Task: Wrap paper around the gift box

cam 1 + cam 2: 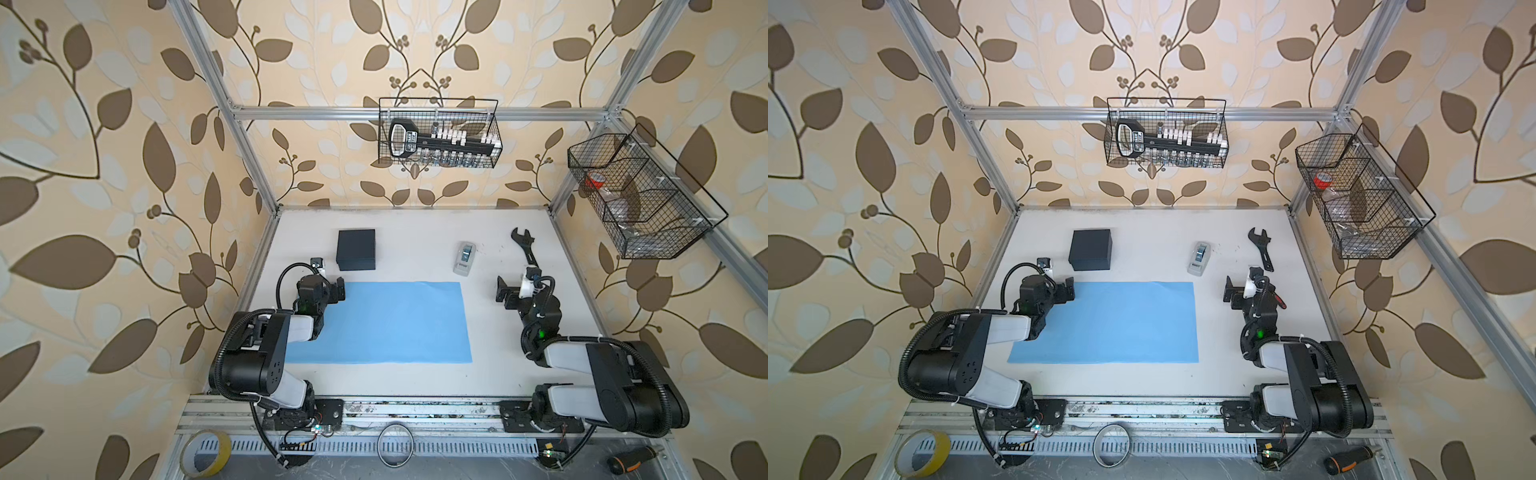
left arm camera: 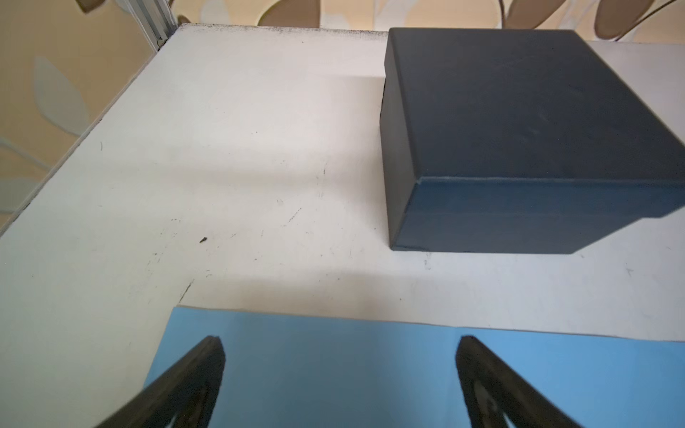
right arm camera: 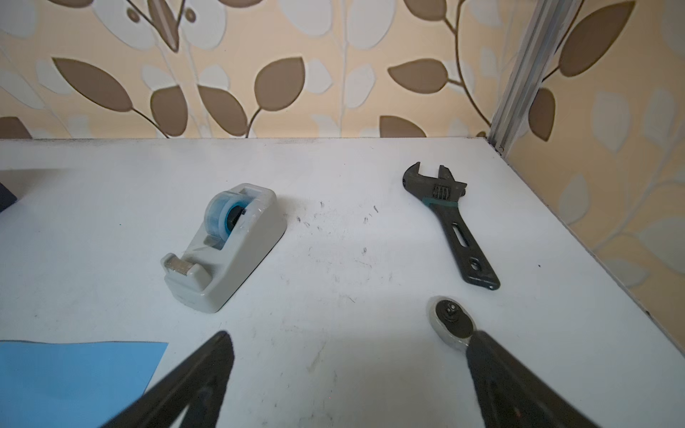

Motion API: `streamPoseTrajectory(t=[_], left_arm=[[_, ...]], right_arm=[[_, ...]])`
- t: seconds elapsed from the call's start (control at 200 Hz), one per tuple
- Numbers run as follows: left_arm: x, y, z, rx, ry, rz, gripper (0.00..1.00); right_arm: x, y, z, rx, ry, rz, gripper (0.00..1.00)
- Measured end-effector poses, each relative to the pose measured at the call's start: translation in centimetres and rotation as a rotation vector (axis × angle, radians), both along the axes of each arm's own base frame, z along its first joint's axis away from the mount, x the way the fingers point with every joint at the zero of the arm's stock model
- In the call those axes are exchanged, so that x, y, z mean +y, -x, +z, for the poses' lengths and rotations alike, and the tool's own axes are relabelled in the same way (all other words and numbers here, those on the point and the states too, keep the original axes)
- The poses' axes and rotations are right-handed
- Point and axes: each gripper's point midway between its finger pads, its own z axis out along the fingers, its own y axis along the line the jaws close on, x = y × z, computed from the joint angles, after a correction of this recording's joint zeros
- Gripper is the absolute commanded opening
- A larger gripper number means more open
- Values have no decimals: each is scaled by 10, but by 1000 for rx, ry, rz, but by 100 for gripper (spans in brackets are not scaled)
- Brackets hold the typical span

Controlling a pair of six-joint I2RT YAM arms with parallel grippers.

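- White tabletop (image 1: 415,382), leaf-print walls (image 1: 104,166) around.
- Paper (image 1: 386,324): light-blue side up, flat, mid-tabletop twd front edge.
- Box (image 1: 356,249): lid on, nr far-left corner, just past paper's far edge, apart.
- L gripper (image 2: 339,344): spread wide, empty, over paper's far-left corner.
- R gripper (image 3: 348,344): spread wide, empty, btw paper & right edge.
- Dispenser (image 3: 226,244), wrench (image 3: 450,222): twd far-right corner.
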Motion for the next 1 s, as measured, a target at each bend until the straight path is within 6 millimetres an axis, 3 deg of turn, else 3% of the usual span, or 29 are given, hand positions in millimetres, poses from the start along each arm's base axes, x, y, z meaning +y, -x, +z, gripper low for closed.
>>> streamPoseTrajectory(t=[1.0], left_arm=[[0, 0, 0, 0, 0, 0, 99]], right_arm=[[-5, 0, 0, -2, -12, -7, 100]])
